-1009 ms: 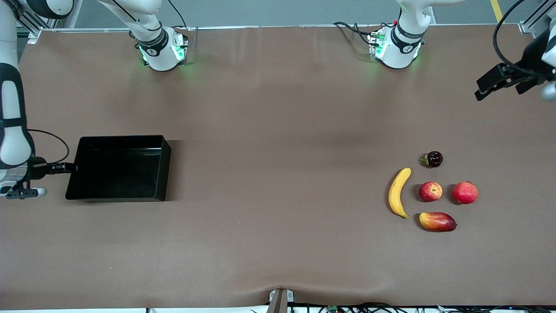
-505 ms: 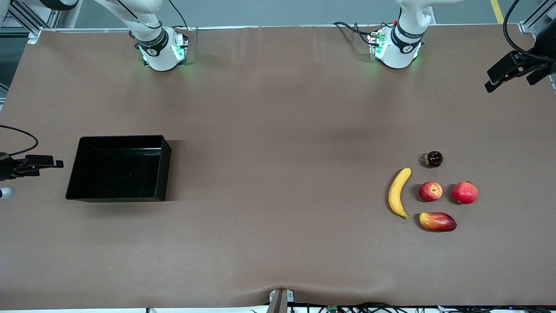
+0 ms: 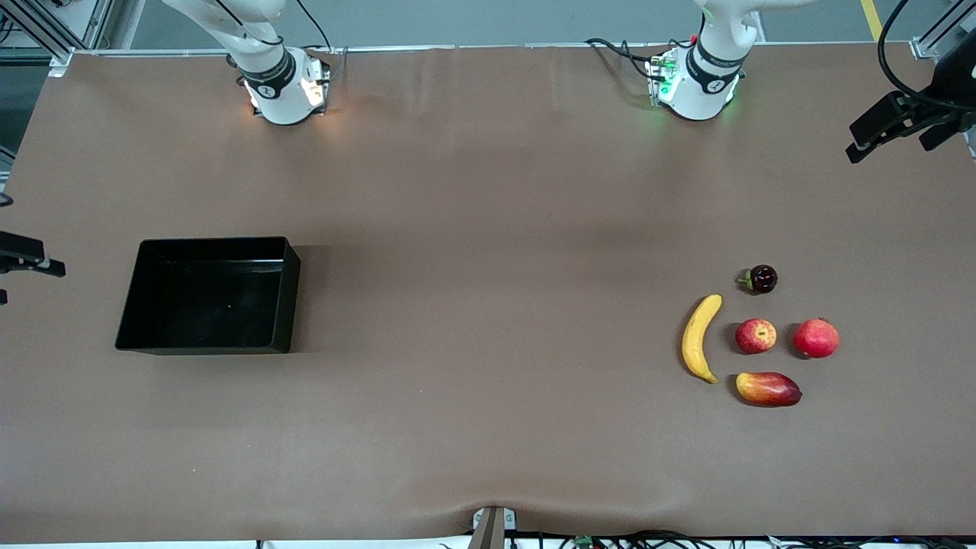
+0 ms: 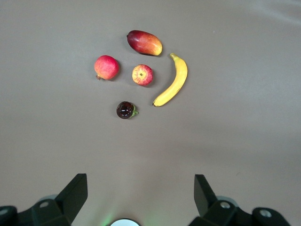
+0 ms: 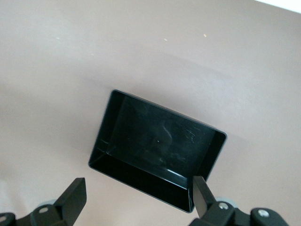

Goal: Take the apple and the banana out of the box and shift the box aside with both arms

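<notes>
Since one second ago the right gripper (image 3: 30,259) has let go of the box (image 3: 206,295) wall and pulled away to the edge of the front view, over the right arm's end of the surface (image 3: 488,229); its fingers (image 5: 75,197) are spread wide and hold nothing. From its wrist view the box lies on the surface between and past the two fingertips, apart from them. The box is empty.

At the other end, the left gripper (image 3: 888,137) hangs in the air over the left arm's end of the surface, with fingers (image 4: 77,190) also spread and empty. It has shifted only a little. The fruits lie well apart from these fingers, in a small group. The banana (image 3: 700,338) is at the side of the group toward the box. The apple (image 3: 756,335) is just beside it, in the middle. A plain red round fruit (image 3: 816,338) is beside the apple toward the left arm's end. A mango (image 3: 768,388) lies nearer to the front camera than the apple, and a small dark round fruit (image 3: 761,279) lies farther from it. None of them touch each other
</notes>
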Robot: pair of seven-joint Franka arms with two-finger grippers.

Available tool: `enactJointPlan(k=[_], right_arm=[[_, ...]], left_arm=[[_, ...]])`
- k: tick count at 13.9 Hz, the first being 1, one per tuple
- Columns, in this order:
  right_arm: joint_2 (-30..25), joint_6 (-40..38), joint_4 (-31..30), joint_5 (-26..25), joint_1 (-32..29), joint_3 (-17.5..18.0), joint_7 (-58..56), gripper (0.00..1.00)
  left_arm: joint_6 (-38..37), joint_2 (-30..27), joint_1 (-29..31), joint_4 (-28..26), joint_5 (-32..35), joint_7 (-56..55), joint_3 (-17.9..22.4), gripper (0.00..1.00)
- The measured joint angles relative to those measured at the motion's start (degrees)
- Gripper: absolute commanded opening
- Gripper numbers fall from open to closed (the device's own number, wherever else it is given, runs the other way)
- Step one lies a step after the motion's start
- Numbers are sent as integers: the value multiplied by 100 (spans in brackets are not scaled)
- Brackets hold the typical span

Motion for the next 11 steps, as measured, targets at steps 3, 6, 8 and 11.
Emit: enactJointPlan(k=[3,6,8,11], right_arm=[[-445,-565,0,-17,110,7,1173,100],[-974,-971,-352,-289,185,30,2042,100],[-1466,-932,-964,-468,298,39,2428,100],[-2257,-672,-1946,-569,590,63,3361,100]], left_arm=[[0,0,-1,-8,0,4,-1,100],[2,0,-1,-22,0,6,-2,100],[8,2,-1,-33,0,6,-2,100],[17,4,-1,-42,0,8,-2,100]])
